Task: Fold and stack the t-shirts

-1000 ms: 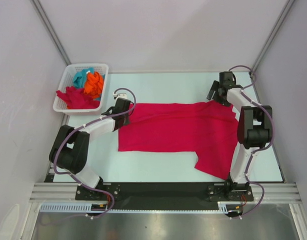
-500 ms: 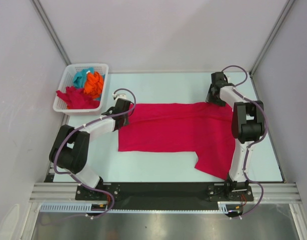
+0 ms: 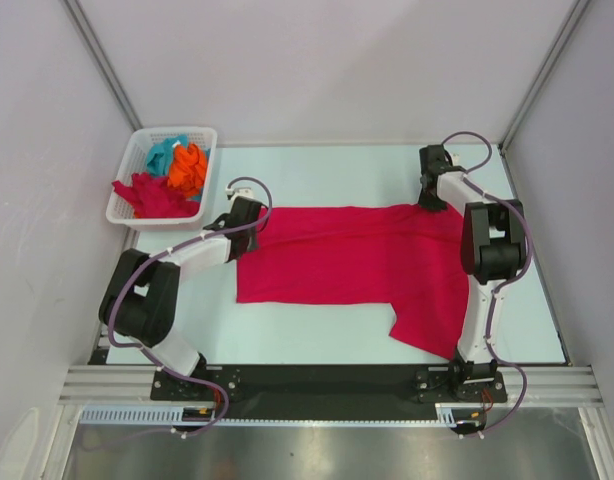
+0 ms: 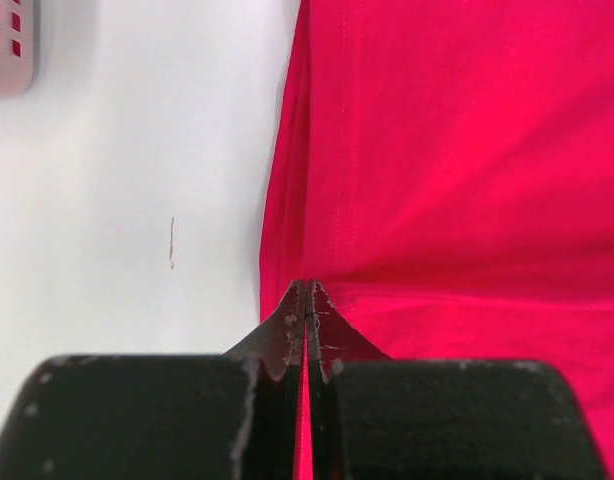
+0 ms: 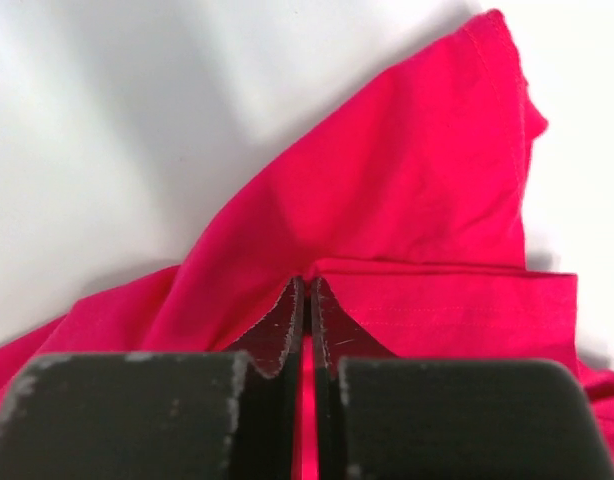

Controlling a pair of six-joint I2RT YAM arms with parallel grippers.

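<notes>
A crimson red t-shirt (image 3: 357, 260) lies spread across the table, one part reaching toward the near right. My left gripper (image 3: 255, 222) is shut on its left edge; in the left wrist view the cloth (image 4: 457, 160) is pinched between the black fingers (image 4: 287, 330). At the far right corner my right gripper (image 3: 430, 200) is shut on the shirt's hem, and the red fabric (image 5: 407, 210) bunches up from the closed fingers (image 5: 337, 330). More t-shirts, red (image 3: 152, 195), orange (image 3: 190, 167) and teal (image 3: 163, 153), lie crumpled in the basket.
The white lattice basket (image 3: 122, 210) stands at the table's far left corner, close to my left arm. White walls and metal frame posts close in the table on three sides. A black rail runs along the near edge.
My right gripper moved left and down onto the shirt's far right corner and went from open to shut on it. The left gripper and the shirt have stayed put.
</notes>
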